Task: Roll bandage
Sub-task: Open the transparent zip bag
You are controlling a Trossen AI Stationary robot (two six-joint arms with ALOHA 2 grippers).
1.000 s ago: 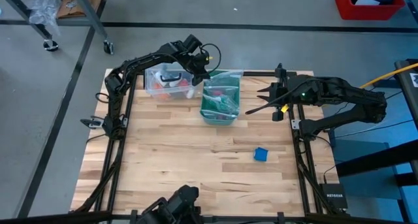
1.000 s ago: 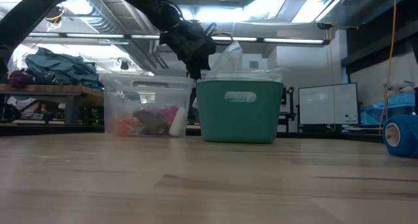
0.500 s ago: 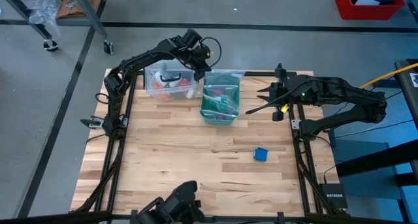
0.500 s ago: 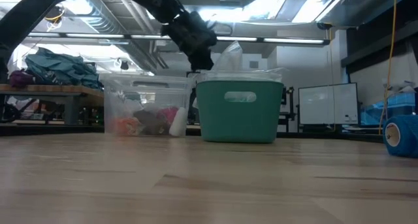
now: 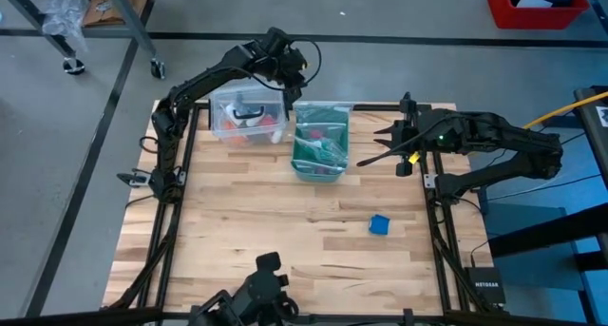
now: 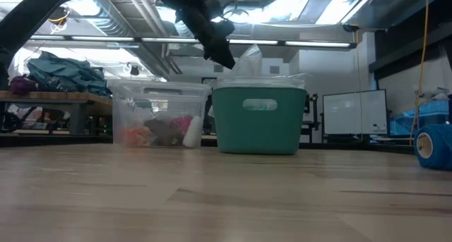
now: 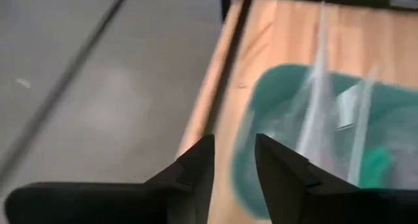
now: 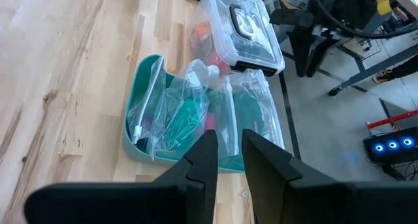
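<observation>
Bandage — a small bright blue roll, lying alone on the bare counter, well apart from the green basket toward the counter's front and right side. Already rolled compact, so no long axis can be made out; in the low view it sits at the far edge of the picture.

Right gripper — the nearer of the two, hanging just beside the basket on the bandage's side; the roll lies forward of its fingers with open counter between. Fingers narrowly parted, holding nothing.

Left gripper — raised above the basket's far rim, the farther one. Fingers slightly apart, nothing between them.

Clear lidded box — touching or just beside the basket, holding mixed items.

Obstructions — the basket with its plastic bags stands between the left gripper and the bandage; nothing blocks the right one.
</observation>
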